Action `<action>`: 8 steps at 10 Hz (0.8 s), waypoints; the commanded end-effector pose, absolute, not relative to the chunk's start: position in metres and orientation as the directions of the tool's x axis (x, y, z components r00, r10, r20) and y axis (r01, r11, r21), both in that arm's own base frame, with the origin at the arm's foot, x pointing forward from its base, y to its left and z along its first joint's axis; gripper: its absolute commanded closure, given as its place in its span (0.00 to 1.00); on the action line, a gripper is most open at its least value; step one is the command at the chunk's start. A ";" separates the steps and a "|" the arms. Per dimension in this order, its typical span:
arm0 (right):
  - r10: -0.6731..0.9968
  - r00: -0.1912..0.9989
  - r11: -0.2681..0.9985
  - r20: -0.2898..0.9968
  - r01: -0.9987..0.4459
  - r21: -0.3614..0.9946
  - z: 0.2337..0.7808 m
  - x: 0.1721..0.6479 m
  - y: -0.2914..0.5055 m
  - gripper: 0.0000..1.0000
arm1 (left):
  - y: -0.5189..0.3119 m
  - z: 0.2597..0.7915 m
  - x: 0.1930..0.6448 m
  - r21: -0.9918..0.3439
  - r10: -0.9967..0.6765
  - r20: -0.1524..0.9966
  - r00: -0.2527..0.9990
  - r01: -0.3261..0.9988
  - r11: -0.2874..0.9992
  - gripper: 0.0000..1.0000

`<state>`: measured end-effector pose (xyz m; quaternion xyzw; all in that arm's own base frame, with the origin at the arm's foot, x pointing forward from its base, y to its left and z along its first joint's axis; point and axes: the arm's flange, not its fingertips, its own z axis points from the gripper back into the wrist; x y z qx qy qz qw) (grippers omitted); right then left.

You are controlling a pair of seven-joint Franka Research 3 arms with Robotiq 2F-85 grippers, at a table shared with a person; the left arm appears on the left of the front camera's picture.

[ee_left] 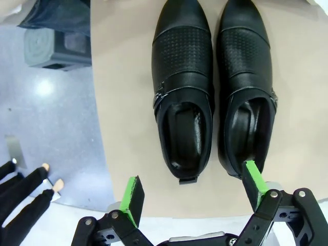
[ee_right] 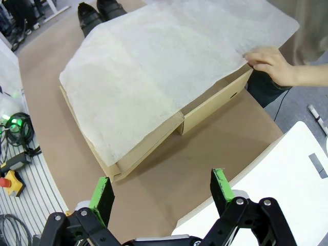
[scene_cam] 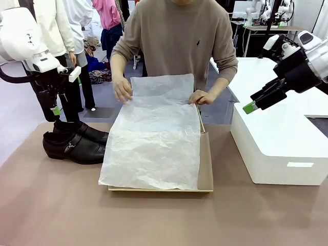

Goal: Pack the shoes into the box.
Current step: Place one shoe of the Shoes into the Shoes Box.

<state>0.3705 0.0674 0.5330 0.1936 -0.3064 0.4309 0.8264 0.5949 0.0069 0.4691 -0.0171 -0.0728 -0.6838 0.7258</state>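
While the shoes [ee_left: 184, 77] lie just beyond them, left fingers [ee_left: 134, 197] gape empty; right fingers [ee_right: 220, 187] likewise.

Nothing legible here — no text, brand or number.

White rounded left arm [scene_cam: 20, 36] at upper left; black left gripper [ee_left: 193, 187] (green pads [ee_left: 132, 197], visible screws); person's taupe sweater [scene_cam: 179, 41] upper centre.

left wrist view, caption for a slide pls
Open left pincer hovers over the pair of black shoes, side by side on the table
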 end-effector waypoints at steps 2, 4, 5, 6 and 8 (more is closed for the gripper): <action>0.584 0.425 0.540 0.692 -0.840 0.061 0.533 0.374 0.067 0.00 | 0.008 0.472 0.594 0.083 -0.989 0.132 0.059 0.994 0.071 0.00; 0.584 0.425 0.540 0.692 -0.840 0.061 0.533 0.374 0.067 0.00 | 0.007 0.469 0.595 0.075 -0.990 0.129 0.054 0.995 0.064 0.00; 0.584 0.425 0.540 0.692 -0.840 0.061 0.533 0.374 0.067 0.00 | 0.007 0.465 0.604 0.052 -0.989 0.136 0.052 0.997 0.060 0.00; 0.584 0.425 0.540 0.692 -0.840 0.061 0.533 0.374 0.067 0.00 | 0.005 0.464 0.613 0.038 -0.990 0.133 0.049 0.998 0.055 0.00; 0.584 0.425 0.540 0.692 -0.840 0.061 0.533 0.374 0.067 0.00 | 0.001 0.459 0.626 0.023 -0.991 0.119 0.056 0.998 0.060 0.00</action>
